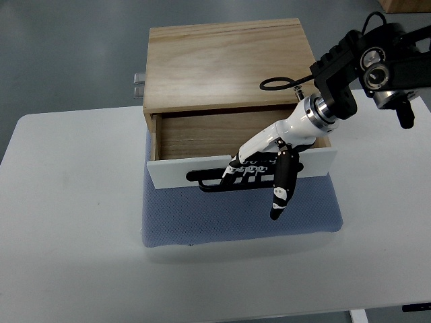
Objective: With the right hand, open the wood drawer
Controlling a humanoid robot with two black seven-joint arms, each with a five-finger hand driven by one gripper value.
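Nearest the camera, a blue mat (202,222) lies on the white table (67,235), and on its far part sits the wood drawer box (225,64) with its drawer (202,134) pulled partly out toward the near side. Over the white drawer front (175,168), the right hand (262,168) curls its fingers (246,165) around the black handle (209,180), thumb pointing near.

Wood drawer (202,138), white-fronted, pulled partly out
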